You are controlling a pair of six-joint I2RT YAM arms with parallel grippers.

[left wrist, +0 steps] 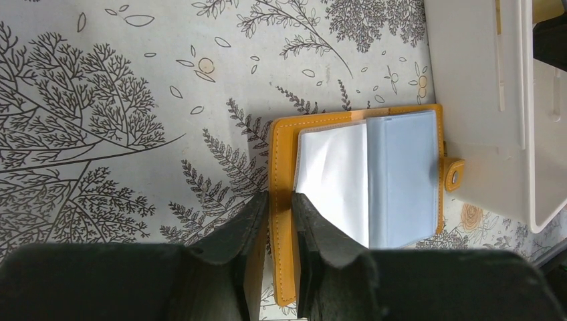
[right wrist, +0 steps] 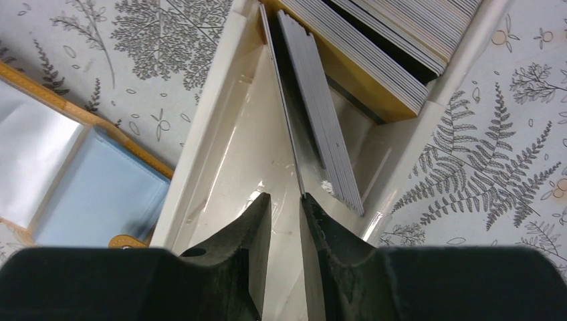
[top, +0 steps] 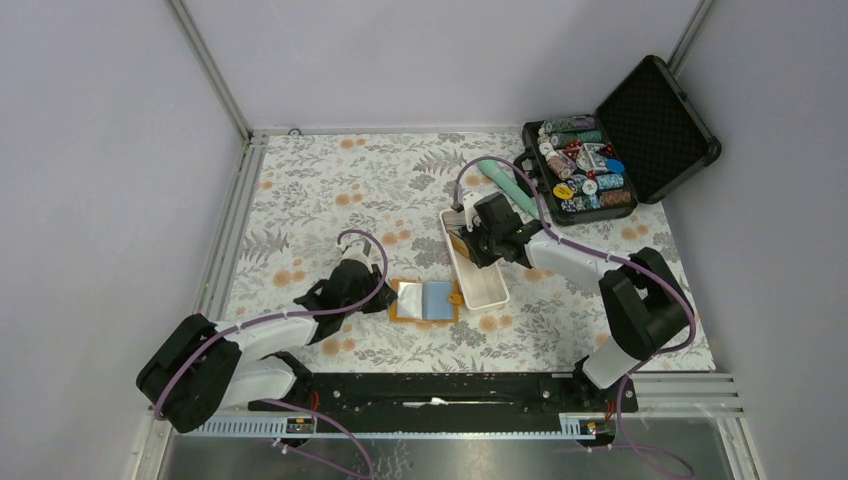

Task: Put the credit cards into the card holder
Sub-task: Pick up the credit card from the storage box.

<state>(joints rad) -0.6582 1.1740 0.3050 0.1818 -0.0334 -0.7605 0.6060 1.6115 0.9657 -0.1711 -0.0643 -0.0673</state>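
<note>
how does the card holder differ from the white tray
The card holder is orange, the tray white. The holder lies open and flat; the tray is longer with raised walls. The tray holds stacked cards; the holder shows pale pockets. Both sit on the floral cloth.

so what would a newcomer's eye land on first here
The open orange card holder mid-table, its edge pinched by the left gripper. Beside it the right gripper reaches for a card in the white tray. Far right, a black case of bright chips.
</note>
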